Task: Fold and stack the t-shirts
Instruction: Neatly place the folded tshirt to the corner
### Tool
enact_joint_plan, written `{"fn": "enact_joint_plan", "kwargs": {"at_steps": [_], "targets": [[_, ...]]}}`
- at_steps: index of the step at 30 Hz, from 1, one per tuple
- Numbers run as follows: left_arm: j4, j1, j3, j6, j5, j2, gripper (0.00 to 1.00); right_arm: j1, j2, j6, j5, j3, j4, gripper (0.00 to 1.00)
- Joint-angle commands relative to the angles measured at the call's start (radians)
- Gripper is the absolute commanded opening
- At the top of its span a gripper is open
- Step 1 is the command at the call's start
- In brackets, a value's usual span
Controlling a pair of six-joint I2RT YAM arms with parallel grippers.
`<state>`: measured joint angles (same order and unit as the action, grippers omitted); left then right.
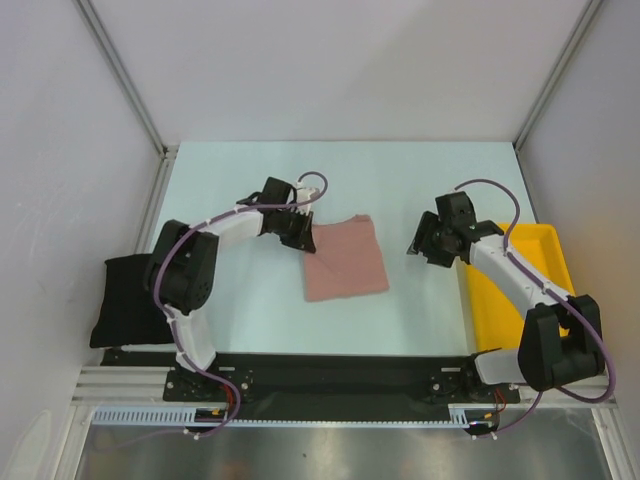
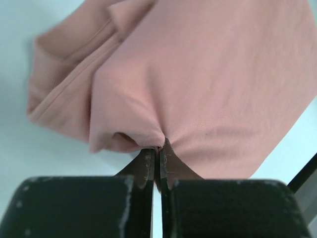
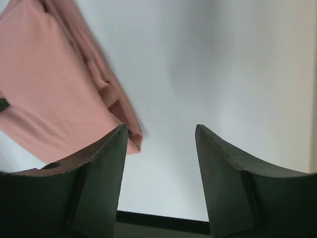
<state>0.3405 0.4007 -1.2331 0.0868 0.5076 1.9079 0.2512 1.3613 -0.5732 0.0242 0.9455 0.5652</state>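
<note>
The left gripper [image 1: 298,232] is clamped on a bunched pinch of cloth at the 10 o'clock corner of the folded pink t-shirt [image 1: 345,260], probably so the bundle can be dragged or lifted as one toward the folded black t-shirt [image 1: 125,300] at 8 o'clock on the surface [image 1: 400,180]. The pink t-shirt lies mid-surface, spreading to 4 o'clock from that grip. The right gripper [image 1: 418,243], fingers apart and holding nothing, hangs just off the shirt's 3 o'clock edge, seemingly kept clear of the cloth, with the yellow tray [image 1: 545,250] behind it.
</note>
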Motion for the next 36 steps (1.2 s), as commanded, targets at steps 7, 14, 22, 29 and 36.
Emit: {"fn": "enact_joint_plan", "kwargs": {"at_steps": [7, 14, 22, 29, 36], "targets": [[0.4, -0.072, 0.107, -0.505, -0.161, -0.271, 0.0, -0.017, -0.116, -0.008, -0.023, -0.047, 0.028, 0.62], [0.571, -0.157, 0.132, -0.657, -0.194, -0.377, 0.0, -0.02, -0.142, -0.005, -0.023, -0.047, 0.039, 0.63], [0.704, -0.188, 0.106, -0.769, -0.392, -0.513, 0.0, -0.024, -0.146, -0.001, -0.023, -0.034, 0.045, 0.63], [0.776, -0.188, 0.15, -0.817, -0.533, -0.621, 0.0, -0.029, -0.137, 0.001, -0.023, -0.027, 0.042, 0.63], [0.821, -0.188, 0.139, -0.878, -0.721, -0.702, 0.0, -0.029, -0.131, 0.003, -0.023, -0.027, 0.039, 0.63]]}}
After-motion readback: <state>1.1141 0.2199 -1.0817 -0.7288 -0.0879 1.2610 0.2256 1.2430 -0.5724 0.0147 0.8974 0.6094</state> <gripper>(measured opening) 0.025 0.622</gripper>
